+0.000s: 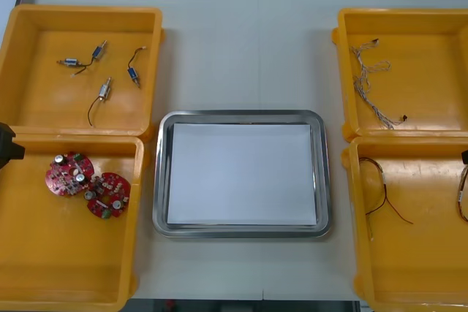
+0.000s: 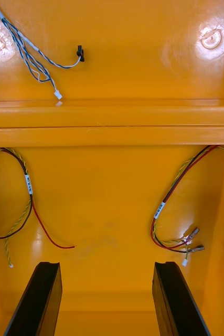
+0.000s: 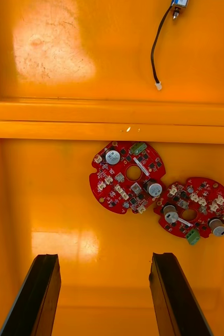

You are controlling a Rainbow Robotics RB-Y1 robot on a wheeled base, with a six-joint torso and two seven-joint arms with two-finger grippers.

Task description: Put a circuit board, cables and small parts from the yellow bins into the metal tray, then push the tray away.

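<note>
Circuit boards (image 3: 128,177) beyond left end effector (image 3: 104,257)

Lighting: bright, even, from overhead. Glare: broad white patches on glossy yellow plastic bin floors (image 3: 53,52); thin highlights along shiny rectangular metal tray rim (image 1: 241,115). Shadows: faint, soft-edged.

readable text: none | white tags (image 2: 29,185) on red-yellow cables (image 2: 159,210): print too small to read
</note>
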